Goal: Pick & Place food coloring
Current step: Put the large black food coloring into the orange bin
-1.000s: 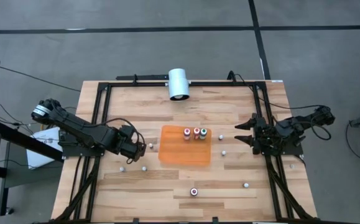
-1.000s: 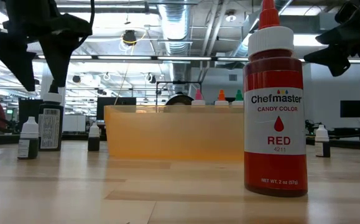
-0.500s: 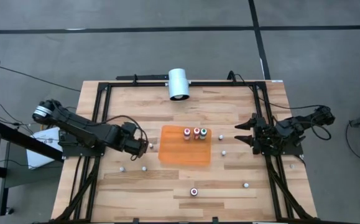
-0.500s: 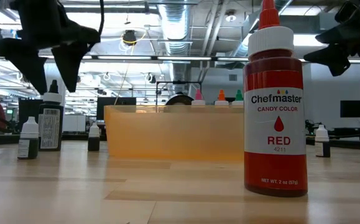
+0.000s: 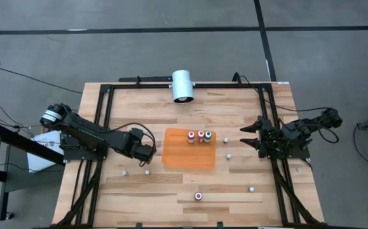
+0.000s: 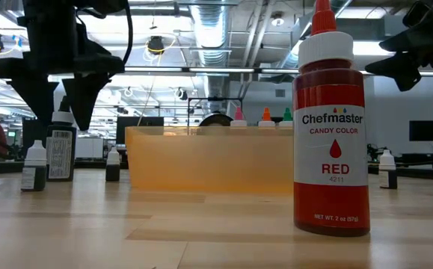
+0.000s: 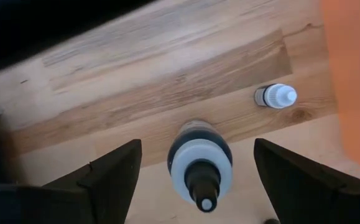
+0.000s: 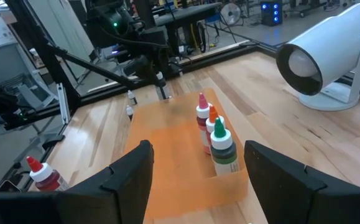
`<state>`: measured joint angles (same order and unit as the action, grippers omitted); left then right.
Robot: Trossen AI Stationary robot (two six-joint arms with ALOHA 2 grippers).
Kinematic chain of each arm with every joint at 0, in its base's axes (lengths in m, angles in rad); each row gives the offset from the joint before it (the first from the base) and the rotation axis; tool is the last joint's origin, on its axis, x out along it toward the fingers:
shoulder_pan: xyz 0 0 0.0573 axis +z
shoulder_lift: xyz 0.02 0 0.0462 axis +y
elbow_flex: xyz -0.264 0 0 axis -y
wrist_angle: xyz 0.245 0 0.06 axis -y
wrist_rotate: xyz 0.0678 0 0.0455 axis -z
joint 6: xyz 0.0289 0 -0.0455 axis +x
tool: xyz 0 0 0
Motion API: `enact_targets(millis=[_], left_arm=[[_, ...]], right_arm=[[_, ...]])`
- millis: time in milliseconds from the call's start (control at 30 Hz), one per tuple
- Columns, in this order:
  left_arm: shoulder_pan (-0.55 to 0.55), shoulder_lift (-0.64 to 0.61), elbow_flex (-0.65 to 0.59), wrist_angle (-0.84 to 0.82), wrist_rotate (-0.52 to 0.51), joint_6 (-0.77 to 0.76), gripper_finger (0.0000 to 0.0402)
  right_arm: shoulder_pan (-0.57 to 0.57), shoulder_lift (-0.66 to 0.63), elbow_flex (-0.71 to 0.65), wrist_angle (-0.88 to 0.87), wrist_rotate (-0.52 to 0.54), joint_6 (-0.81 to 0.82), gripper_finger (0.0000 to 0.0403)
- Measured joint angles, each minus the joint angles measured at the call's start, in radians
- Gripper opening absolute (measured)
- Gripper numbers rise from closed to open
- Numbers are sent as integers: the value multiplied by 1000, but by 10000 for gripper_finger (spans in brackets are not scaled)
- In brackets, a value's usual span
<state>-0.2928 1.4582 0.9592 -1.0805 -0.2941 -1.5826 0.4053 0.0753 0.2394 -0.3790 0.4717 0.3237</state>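
Note:
Three food coloring bottles with pink, orange and green tips stand on the orange mat. Others stand loose on the wood, among them a red one near the front edge. My left gripper points down, open, over a dark-bodied bottle with a white cap and black tip. Its fingers stand on either side of the bottle's top without touching it. A second small bottle stands beyond it. My right gripper waits open at the table's right side.
A white cylinder lies at the table's far edge. Small loose bottles dot the wood left of the mat and right of it. A black frame runs along the table's sides.
My left gripper has gone toward the orange mat and come down, still open. It now stands over the dark bottle with its fingers straddling the bottle's top. The bottles have kept still.

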Motion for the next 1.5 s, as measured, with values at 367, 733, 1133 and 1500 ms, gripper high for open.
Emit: enact_targets(millis=[367, 733, 1133, 1500], left_arm=[[0, 0, 0, 2, 0, 30, 304], [0, 0, 0, 2, 1, 18, 304], [0, 0, 0, 2, 1, 8, 241], [0, 0, 0, 2, -5, 7, 177]], right_arm=[[0, 0, 0, -1, 0, 0, 240], [0, 0, 0, -1, 0, 0, 240], [0, 0, 0, -1, 1, 0, 240], [0, 0, 0, -1, 1, 0, 240]])
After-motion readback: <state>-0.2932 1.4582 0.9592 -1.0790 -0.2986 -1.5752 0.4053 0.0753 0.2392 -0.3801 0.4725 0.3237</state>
